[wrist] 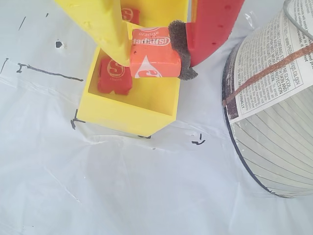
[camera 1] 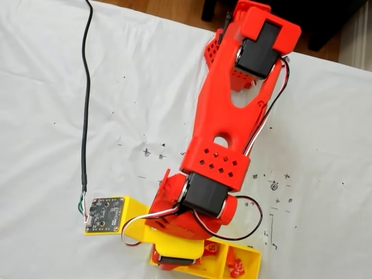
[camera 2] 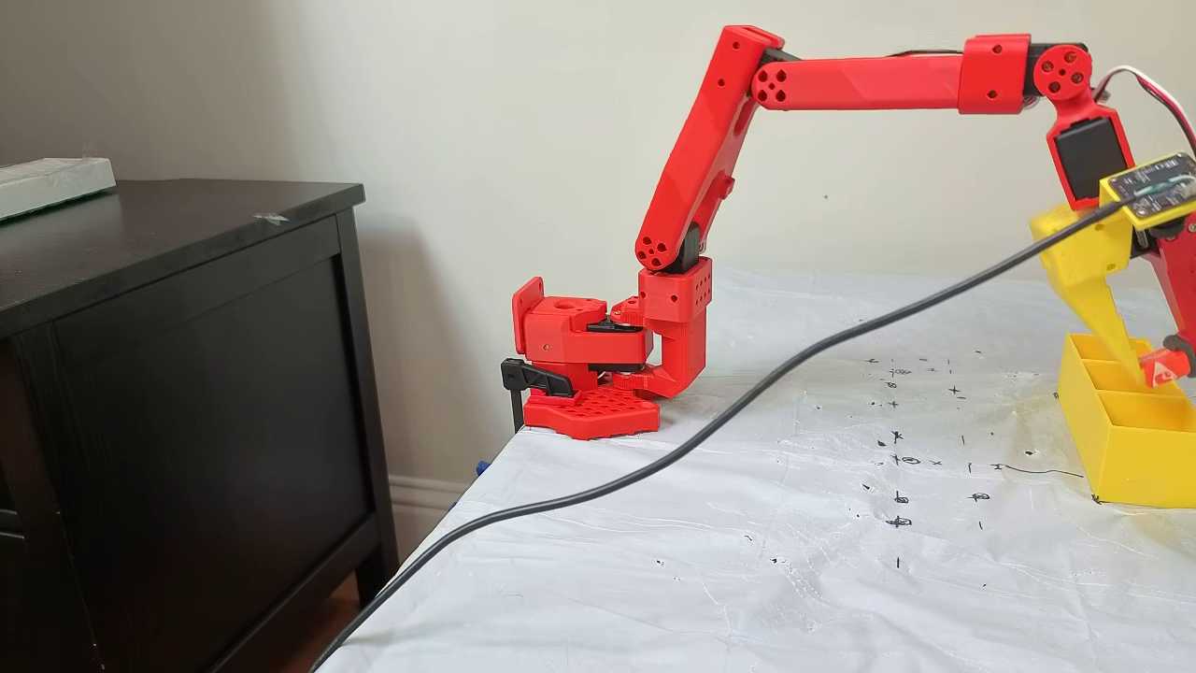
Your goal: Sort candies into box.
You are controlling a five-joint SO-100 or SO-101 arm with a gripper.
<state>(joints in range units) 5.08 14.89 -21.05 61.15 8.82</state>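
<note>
Now, gripper [wrist: 155,58]: clamped on one orange candy [wrist: 151,54], yellow finger [wrist: 105,27] on the left of the wrist view, red finger [wrist: 212,27] with a dark pad on the right.
Held candy: square, printed wrapper, white mark facing the camera; hangs over the near compartment of the box [wrist: 127,115], above its rim, not touching it.
Box: bright yellow tray on the white-covered counter [wrist: 122,191]; in a fixed view [camera 2: 1126,449] it sits at the far right, gripper tip directly above it.
Other candies: one red piece [wrist: 114,75] lies in the near compartment, left of the held one; another [wrist: 129,13] shows in the next compartment, partly hidden by the yellow finger.
Obstruction: in a fixed view the red arm [camera 1: 224,133] covers part of the box [camera 1: 247,264]; contents there unclear.
Surroundings: large printed cylinder [wrist: 274,107] just right of the box; black cable [camera 2: 654,458] across the counter; pen marks on the cover; dark cabinet [camera 2: 177,402] beside the counter.
</note>
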